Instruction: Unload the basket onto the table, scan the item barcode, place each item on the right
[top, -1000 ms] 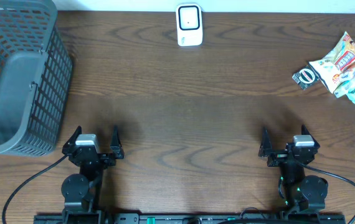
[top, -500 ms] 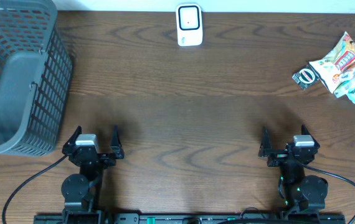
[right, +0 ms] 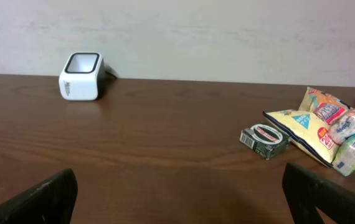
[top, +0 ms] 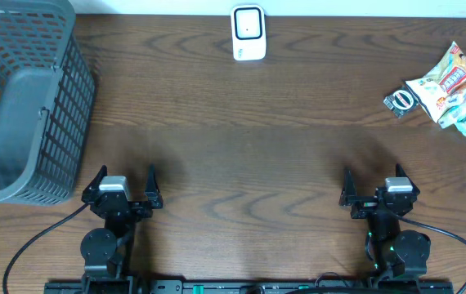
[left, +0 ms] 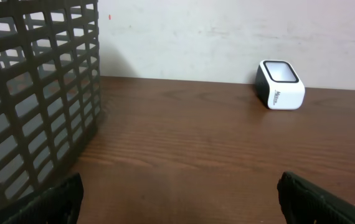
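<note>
At left, mesh basket (top: 68, 122), only its floor visible inside; left fingers (top: 152, 178) and right fingers (top: 347, 184) spread wide

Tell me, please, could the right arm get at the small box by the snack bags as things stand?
Probably yes: the box lies ahead of the right arm, with only bare table between, and its jaws stand open.

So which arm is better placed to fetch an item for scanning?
Right. The snack packets lie at the far right, on the same side as the right end effector; the left end effector sits near the basket on the opposite side. Both are open and empty.
</note>
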Robot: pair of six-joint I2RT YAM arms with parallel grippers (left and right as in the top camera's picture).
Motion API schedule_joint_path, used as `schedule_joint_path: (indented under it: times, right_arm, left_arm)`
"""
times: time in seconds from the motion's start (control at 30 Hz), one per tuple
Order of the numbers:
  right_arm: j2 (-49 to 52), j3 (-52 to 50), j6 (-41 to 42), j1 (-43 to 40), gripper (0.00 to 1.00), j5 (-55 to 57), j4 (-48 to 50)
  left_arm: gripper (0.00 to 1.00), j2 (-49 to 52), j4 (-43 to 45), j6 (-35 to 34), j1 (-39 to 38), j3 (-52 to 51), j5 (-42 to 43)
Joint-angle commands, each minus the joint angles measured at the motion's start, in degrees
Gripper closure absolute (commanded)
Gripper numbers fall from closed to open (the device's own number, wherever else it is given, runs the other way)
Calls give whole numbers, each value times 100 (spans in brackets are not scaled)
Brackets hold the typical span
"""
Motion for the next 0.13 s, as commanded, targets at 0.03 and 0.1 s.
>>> schedule_joint_path:
  times: [0.03, 0.1]
  right_arm:
    - [-35, -9, -70, 9, 1, 44, -26]
    - [-35, -9, -70, 7, 1, 44, -26]
  left_arm:
    - [2, -37, -238, 48, -2, -72, 11]
    - [2, -37, -238, 48, -2, -72, 11]
